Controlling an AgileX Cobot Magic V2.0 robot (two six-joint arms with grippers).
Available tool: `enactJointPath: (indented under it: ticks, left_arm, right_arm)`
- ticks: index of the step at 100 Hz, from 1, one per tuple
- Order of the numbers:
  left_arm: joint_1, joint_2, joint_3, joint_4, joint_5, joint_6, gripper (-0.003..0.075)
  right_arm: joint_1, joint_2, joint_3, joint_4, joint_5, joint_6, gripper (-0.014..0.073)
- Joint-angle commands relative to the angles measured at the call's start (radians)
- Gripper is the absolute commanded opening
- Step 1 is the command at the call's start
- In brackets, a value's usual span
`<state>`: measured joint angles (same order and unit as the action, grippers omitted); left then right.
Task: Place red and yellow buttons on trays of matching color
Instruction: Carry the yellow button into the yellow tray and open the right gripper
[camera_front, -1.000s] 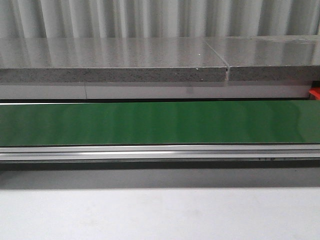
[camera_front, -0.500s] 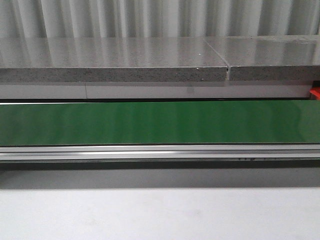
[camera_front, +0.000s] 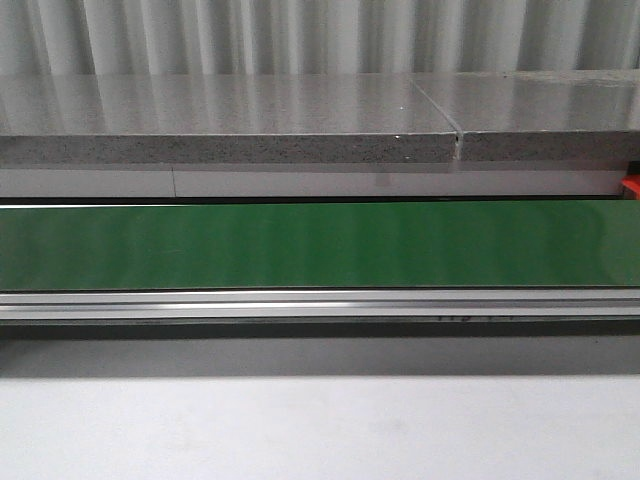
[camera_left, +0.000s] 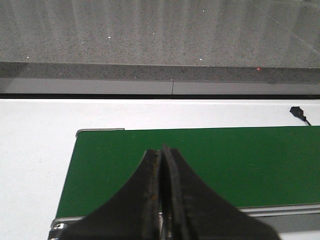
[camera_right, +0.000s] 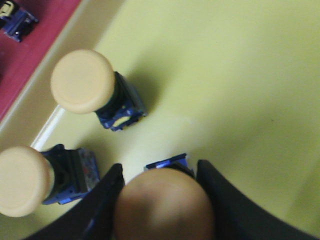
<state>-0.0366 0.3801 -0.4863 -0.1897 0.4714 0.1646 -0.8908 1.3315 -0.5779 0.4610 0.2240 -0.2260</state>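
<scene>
Right tool (camera_right: 162, 200): closed around yellow button (camera_right: 164, 205), over yellow tray (camera_right: 225, 75).
Other yellow buttons (camera_right: 82, 82): on tray, beside held one.
Left tool (camera_left: 161, 200): fingers pressed together, empty, above green belt (camera_left: 225, 160).

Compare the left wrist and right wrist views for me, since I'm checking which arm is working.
Only the left wrist view shows the green belt, bare, under the shut left tool. Only the right wrist view shows the yellow tray with two buttons lying on it, a third button between the right tool's fingers, and a red tray. Both share nothing but their own tool.
</scene>
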Motion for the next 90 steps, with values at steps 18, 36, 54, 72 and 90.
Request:
enactJointPath:
  ticks: [18,36,54,72,90]
  left_arm:
    - [-0.009,0.009,-0.028,-0.012,-0.074,0.0,-0.0021]
    - [-0.009,0.009,-0.028,-0.012,-0.074,0.0,-0.0021]
    - [-0.009,0.009,-0.028,-0.012,-0.074,0.0,-0.0021]
    - [-0.009,0.009,-0.028,-0.012,-0.074,0.0,-0.0021]
    - [-0.009,0.009,-0.028,-0.012,-0.074,0.0,-0.0021]
  right_arm:
    - [0.026,0.016,-0.02,0.012,-0.075,-0.017,0.0089]
    - [0.026,0.068,-0.02,0.012,-0.068,-0.017,0.0089]
    - [0.026,0.073,-0.02,0.011,-0.059,-0.017,0.0155]
    - [0.026,0.072,-0.02,0.012,-0.05,-0.018,0.0429]
    - [0.026,0.057,-0.021,0.012,-0.051,-0.018,0.0531]
